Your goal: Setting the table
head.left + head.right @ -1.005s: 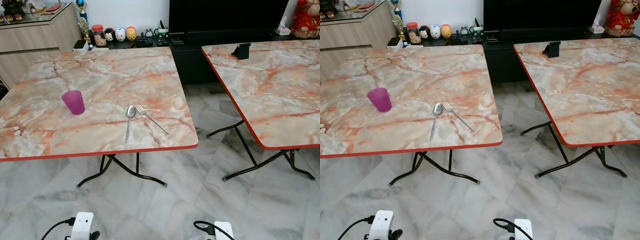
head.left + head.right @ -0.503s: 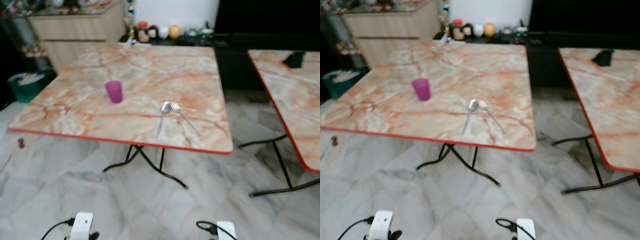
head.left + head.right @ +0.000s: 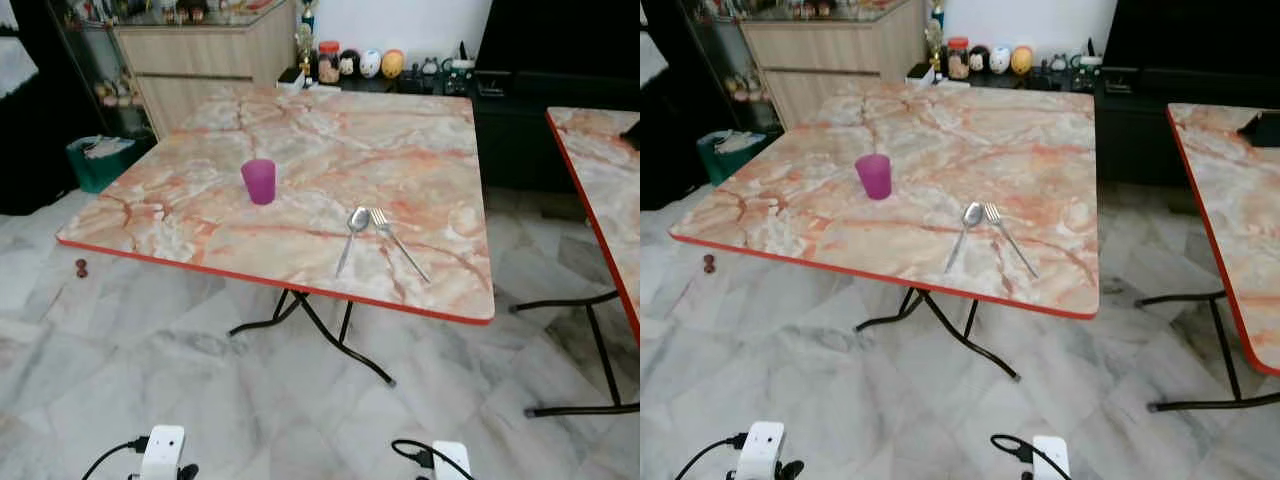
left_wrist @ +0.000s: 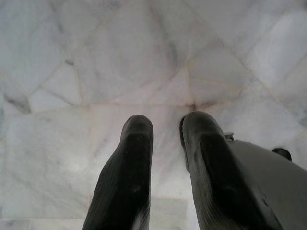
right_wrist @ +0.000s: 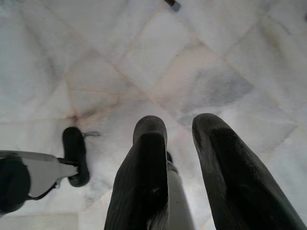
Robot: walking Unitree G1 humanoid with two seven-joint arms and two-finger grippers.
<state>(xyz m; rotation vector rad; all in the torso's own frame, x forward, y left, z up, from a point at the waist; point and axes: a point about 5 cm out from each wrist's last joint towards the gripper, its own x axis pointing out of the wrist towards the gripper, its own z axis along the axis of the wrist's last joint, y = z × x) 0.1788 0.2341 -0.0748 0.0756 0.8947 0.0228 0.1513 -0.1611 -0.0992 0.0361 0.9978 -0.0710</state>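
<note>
the table setting looks only partly done. on the marble table (image 3: 200, 215) there is one purple cup (image 3: 259, 181), one spoon (image 3: 352, 231) and one fork (image 3: 397, 242). the spoon and fork lie near the front edge, their heads almost touching and the handles spreading apart; the cup stands well apart from them, to the robot's left. no plate is on the table, so i judge more things are left to bring and arrange. a second table (image 3: 600, 190) stands to the right. the left gripper (image 4: 165, 132) and the right gripper (image 5: 180, 132) hang over the tiled floor (image 3: 150, 370), each with fingers a little apart, grasping nothing.
</note>
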